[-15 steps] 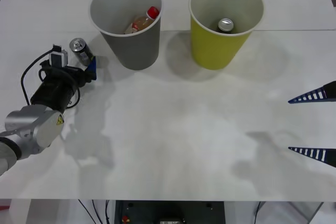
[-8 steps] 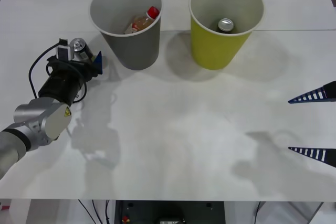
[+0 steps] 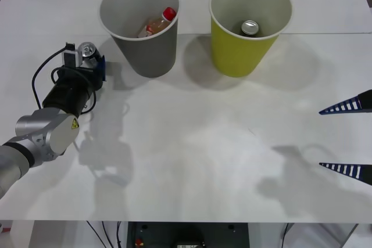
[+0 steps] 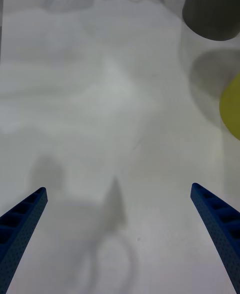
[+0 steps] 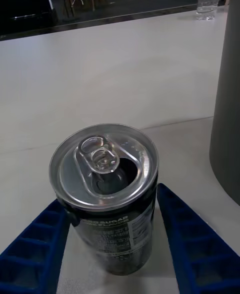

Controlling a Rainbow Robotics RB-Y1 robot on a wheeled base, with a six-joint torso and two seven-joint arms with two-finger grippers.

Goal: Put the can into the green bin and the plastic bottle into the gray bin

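Take the gray bin [image 3: 139,24] as your landmark. The plastic bottle [image 3: 157,23] lies tilted inside it, red cap up against the wall. To its right stands the green bin [image 3: 249,24] with the can [image 3: 250,28] upright at the bottom. On the gray bin's left, your left gripper [image 3: 93,65] has its blue fingers [image 5: 192,246] closing in on both sides of an all-dark silver-topped can [image 5: 107,199] standing on the white table [image 3: 197,149]. Your right gripper [image 3: 347,137], well off to the right of both bins, hangs spread wide with nothing between its fingers
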